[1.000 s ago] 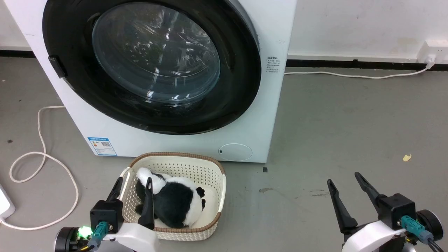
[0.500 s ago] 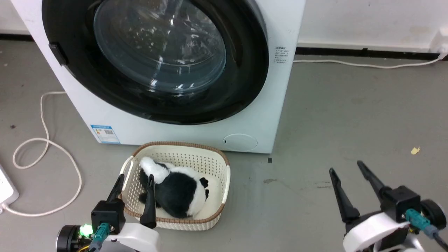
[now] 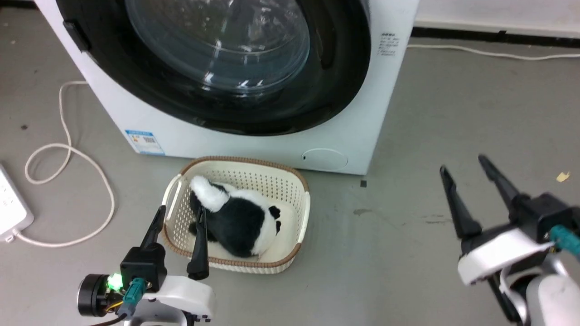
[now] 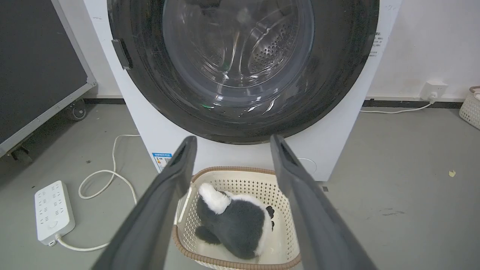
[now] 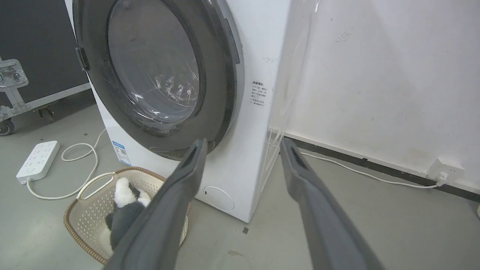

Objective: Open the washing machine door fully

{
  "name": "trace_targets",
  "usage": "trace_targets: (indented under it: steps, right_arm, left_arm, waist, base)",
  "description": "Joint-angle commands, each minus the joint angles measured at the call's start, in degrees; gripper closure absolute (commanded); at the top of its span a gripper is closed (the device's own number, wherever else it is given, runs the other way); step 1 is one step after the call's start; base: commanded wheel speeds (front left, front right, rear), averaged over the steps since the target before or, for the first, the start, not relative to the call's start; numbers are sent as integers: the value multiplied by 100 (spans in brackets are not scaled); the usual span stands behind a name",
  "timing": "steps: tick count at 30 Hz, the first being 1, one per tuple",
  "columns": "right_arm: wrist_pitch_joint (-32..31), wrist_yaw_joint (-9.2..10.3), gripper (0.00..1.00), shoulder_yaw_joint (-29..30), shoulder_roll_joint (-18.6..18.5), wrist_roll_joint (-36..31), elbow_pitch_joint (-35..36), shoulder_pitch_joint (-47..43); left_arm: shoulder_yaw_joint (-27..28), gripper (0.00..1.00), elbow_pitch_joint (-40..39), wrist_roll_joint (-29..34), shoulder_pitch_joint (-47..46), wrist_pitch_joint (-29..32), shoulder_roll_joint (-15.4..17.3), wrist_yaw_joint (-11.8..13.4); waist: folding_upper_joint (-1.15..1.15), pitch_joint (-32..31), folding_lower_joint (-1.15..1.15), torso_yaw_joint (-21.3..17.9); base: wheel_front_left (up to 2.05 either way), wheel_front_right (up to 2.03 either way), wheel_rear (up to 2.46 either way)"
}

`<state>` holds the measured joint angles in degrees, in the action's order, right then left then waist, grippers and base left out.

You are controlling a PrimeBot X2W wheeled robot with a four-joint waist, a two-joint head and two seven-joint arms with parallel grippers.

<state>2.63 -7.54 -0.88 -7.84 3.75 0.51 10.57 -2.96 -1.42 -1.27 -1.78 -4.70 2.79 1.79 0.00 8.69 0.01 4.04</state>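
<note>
**Door shut; its free edge lies on the right arm's side**

The washing machine door (image 3: 335, 90) is seen closed, its glossy black rim lying flat against the white front of the washing machine (image 3: 272, 145). Nothing is held by either arm. The fingers of the right gripper (image 3: 462, 163) are spread wide and empty, and so are those of the left gripper (image 3: 181, 209).

In the head view the right gripper is placed over the bare floor (image 3: 453, 90), to the right of the machine's front corner. From there the door lies ahead and to the left, well apart from the fingers. The left gripper is placed low, above the basket (image 3: 308, 203) in which a plush toy (image 3: 240, 222) is lying, so the door is ahead of it and higher.

A small dark block (image 4: 122, 54) is fixed on the left side of the rim (probably the hinge, though this cannot be told for sure). If so, the door would swing out from its right edge. In the right wrist view that right edge is seen just left of the line along the open fingers. The right arm is therefore judged the nearer one. The coming move would have to be a reach forward, upward and to the left.
</note>
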Motion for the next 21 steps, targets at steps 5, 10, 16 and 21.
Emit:
trace_targets:
  steps: [5,10,16,21]
  right_arm:
    - [-60,2,100,-41,-142,227,-13,507]
    - [-157,2,100,-25,-154,554,-169,994]
    - [-388,3,100,108,-92,1034,-498,1549]
    - [-823,3,100,380,-5,1781,-1034,2405]
  left_arm:
    - [-67,0,-41,-56,-167,-115,4,79]
    - [-137,0,-35,-76,-215,-175,4,119]
    - [-202,0,-47,-99,-282,-247,5,154]
    - [-328,0,-65,-137,-369,-354,5,207]
  waist:
    - [0,178,-1,130]
    - [0,278,-1,222]
    - [0,415,-1,333]
    - [0,686,-1,523]
  base:
    - [0,0,0]
    - [0,0,0]
    - [0,0,0]
    - [0,0,0]
